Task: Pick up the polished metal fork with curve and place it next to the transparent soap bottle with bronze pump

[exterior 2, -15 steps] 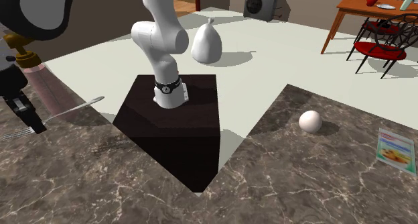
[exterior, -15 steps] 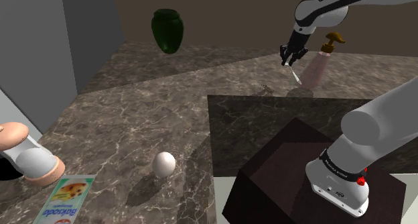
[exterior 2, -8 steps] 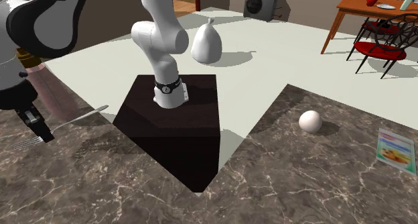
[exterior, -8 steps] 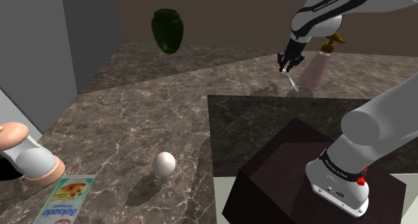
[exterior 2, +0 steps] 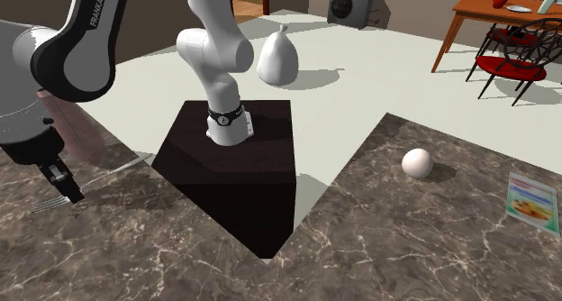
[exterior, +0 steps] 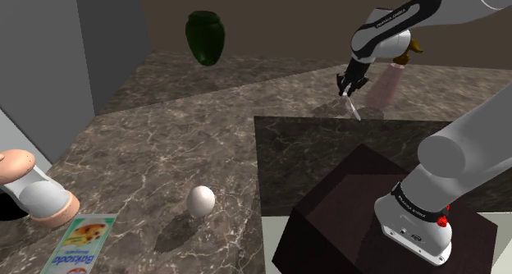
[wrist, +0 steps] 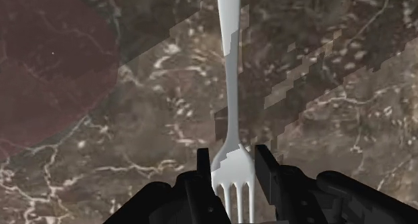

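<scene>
Fork (wrist: 231,88): it is clamped by its pronged end in the claw (wrist: 233,179). The two black fingers (wrist: 201,172) are closed to a narrow gap and press on either side of the fork's head. The pale handle runs straight out ahead of the claw, over the dark marbled counter (exterior: 164,149). In the shoulder view the fork hangs tilted below the claw, handle end lowest and very near the counter. Whether that end touches the stone is hard to tell.

The soap bottle (exterior: 384,85), a see-through pinkish body with a bronze pump, stands just beside the claw. In the wrist view it shows as a reddish patch off to one side of the handle.

A white egg (exterior: 200,200) lies well away from the claw on the nearer stretch of counter. A dark green vase (exterior: 205,37) stands far off too.
</scene>
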Motion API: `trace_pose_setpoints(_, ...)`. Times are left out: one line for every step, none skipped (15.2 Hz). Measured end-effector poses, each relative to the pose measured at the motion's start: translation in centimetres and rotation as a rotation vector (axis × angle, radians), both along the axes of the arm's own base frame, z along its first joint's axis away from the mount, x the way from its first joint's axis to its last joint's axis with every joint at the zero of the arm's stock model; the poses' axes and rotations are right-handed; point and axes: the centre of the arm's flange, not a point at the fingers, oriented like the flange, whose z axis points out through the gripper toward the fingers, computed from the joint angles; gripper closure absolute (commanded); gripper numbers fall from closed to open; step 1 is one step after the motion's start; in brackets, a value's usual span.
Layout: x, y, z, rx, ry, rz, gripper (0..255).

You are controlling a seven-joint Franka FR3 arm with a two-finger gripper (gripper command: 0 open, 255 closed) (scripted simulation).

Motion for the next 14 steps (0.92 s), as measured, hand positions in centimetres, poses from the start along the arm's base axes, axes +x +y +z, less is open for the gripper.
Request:
trace_pose_setpoints(0.02,0.0,-0.37,0.0,0.0,0.0,255)
trace_pose_setpoints(0.03,0.01,-0.49,0.0,0.0,0.0,255)
trace_pose_setpoints(0.04,0.01,-0.54,0.0,0.0,0.0,255)
trace_pose_setpoints(0.05,0.02,-0.57,0.0,0.0,0.0,255)
trace_pose_setpoints(0.05,0.02,-0.59,0.0,0.0,0.0,255)
trace_pose_setpoints(0.05,0.02,-0.6,0.0,0.0,0.0,255)
trace_pose_setpoints(0.06,0.02,-0.6,0.0,0.0,0.0,0)
trace_pose_setpoints(0.06,0.02,-0.6,0.0,0.0,0.0,0)
trace_pose_setpoints(0.06,0.02,-0.6,0.0,-0.001,0.0,0)
trace_pose_setpoints(0.06,0.02,-0.6,0.0,-0.001,0.0,0)
trace_pose_setpoints(0.06,0.02,-0.6,0.0,-0.001,0.0,0)
trace_pose_setpoints(0.06,0.02,-0.6,0.0,-0.001,0.0,0)
trace_pose_setpoints(0.06,0.02,-0.6,0.0,-0.001,0.0,0)
trace_pose_setpoints(-0.02,0.04,-0.06,-0.001,-0.001,0.0,0)
